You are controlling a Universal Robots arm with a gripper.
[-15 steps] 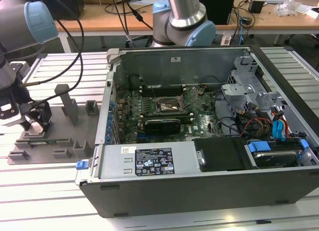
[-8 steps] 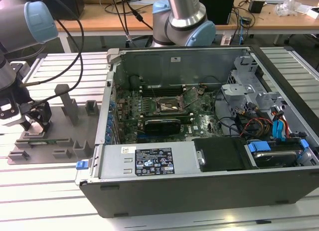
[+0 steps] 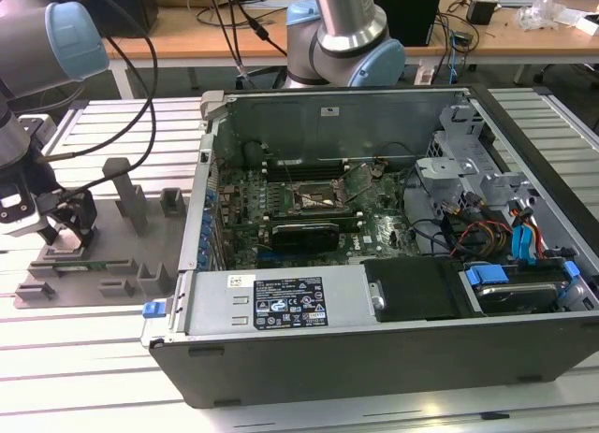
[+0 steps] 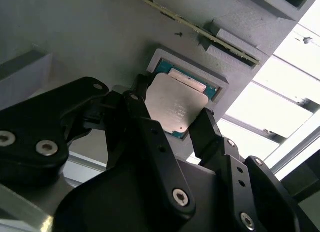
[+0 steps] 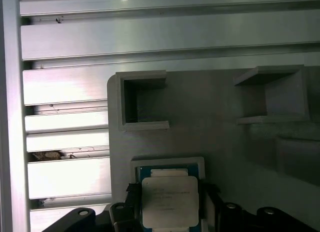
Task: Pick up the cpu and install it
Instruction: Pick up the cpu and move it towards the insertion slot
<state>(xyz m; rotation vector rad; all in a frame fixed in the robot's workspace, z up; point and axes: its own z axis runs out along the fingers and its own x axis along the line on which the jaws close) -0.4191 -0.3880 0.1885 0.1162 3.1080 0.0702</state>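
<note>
The cpu is a flat square chip with a silvery top and green rim. It lies in a shallow square recess of the grey fixture; the first wrist view shows the cpu from above. My gripper has its black fingers pressed against two opposite edges of the chip, shut on it. In the exterior view the gripper hangs low over the fixture at the exterior view's left, beside the open computer case. The black socket with its metal frame sits on the motherboard inside the case.
Upright grey posts rise from the fixture close to the gripper. A long black expansion card lies just in front of the socket. Drive bays and cables crowd the case's right side. A second arm stands behind the case.
</note>
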